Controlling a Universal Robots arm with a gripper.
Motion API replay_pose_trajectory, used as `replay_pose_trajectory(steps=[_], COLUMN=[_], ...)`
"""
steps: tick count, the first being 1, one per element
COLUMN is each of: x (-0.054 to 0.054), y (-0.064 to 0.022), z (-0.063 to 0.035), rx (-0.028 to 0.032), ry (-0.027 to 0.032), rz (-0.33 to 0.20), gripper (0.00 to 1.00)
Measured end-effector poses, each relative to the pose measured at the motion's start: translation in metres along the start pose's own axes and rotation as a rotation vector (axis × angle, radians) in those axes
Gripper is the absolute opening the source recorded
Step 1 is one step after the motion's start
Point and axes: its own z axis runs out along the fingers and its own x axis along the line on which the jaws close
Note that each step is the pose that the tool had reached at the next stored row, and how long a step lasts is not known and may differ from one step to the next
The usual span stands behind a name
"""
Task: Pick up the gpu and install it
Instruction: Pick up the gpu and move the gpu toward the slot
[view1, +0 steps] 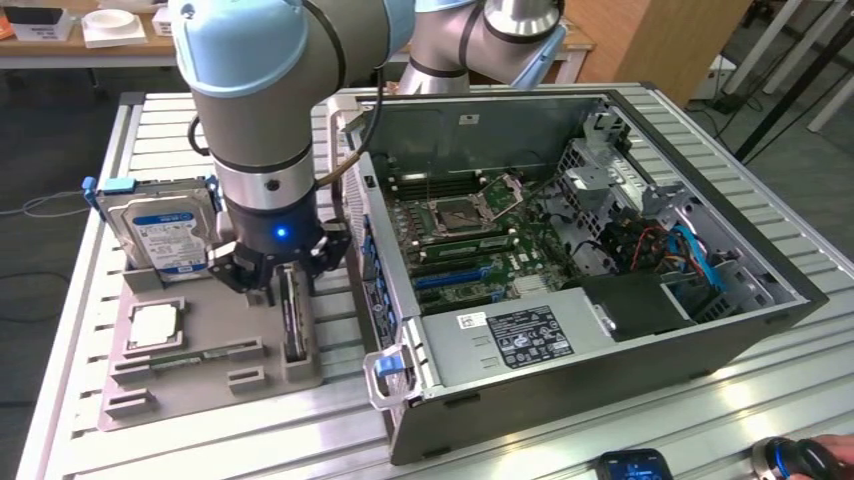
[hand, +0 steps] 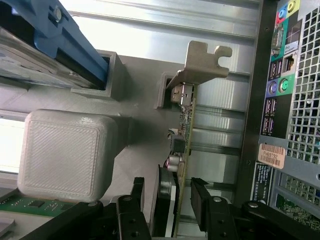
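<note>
Ribbed alu table (view1: 60, 330), grey printed tray (view1: 187, 392); gripper (hand: 168, 186) jaws apart, astride thin flat gpu (hand: 184, 120).

1. The gpu (hand: 184, 135) is seen as a thin green circuit board, fitted with a matt grey metal end bracket.
2. The holder tray (hand: 65, 150) is made of matt grey plastic, finely ribbed in printed layers.
3. The table (view1: 67, 300) is built of brushed aluminium profiles with a dull sheen.
4. The computer case (view1: 534, 400) is formed of grey sheet metal.
5. The hard drive (view1: 160, 225) is cased in silvery metal, paper-labelled and edged with blue plastic.
6. The gripper (view1: 284, 285) is finished in matt black.
</note>
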Motion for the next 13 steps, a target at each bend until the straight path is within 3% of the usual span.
replay_pose_trajectory(steps=[2,11,13], x=[0.0003,0.0003,0.0003], y=[0.0000,0.0000,0.0000], z=[0.0004,0.0004,0.0005], rx=[-0.0005,-0.0005,-0.0005], ry=[0.0052,0.0052,0.0052], rz=[0.000,0.000,0.000], gripper=[0.50,0.50,0.42])
